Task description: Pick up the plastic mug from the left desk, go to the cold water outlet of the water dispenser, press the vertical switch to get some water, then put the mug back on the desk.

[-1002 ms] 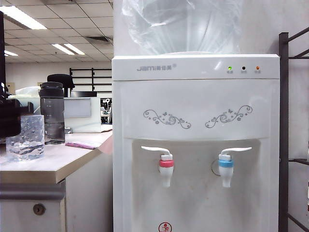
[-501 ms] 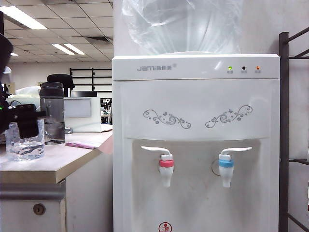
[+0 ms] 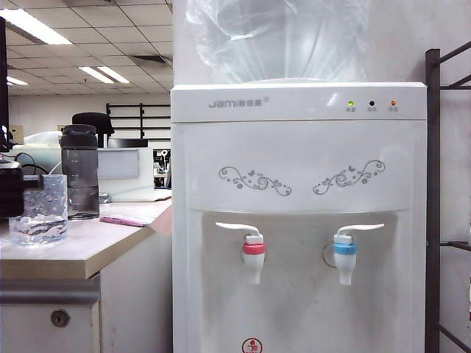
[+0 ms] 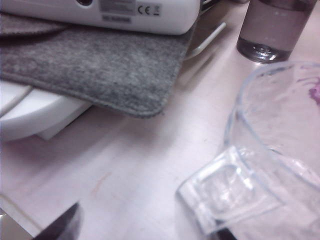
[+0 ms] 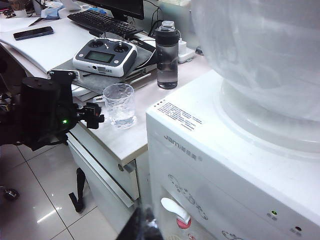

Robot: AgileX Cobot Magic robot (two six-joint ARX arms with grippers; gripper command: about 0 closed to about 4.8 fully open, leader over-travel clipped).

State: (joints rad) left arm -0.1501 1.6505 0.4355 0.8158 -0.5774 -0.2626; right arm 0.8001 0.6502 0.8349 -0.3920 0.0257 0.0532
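Against half a second ago, my left gripper has moved left in the exterior view: it was a dark mass covering the upper part of the mug, and now only a black block shows at the far left edge of the frame, level with the mug's rim. A second ago it hung at about this height too, but bigger in the frame. The mug has not shifted, nor has the bottle behind it.

The mug stands upright on the desk at the left of the frame, just in front of the grey bottle. From the right wrist camera I see the left gripper reaching level toward the mug from the desk's front edge, its tip just beside the glass wall; I cannot tell whether it touches. Its jaws stand spread wide, and nothing is between them. The left wrist camera looks close along the desktop: the mug's clear handle fills the lower right, and a dark fingertip pokes in at the lower left.

My right gripper shows only as a dark blurred tip at the bottom edge, up above the dispenser; it is closed. The red-collared tap and its lever sit at lower right, untouched.
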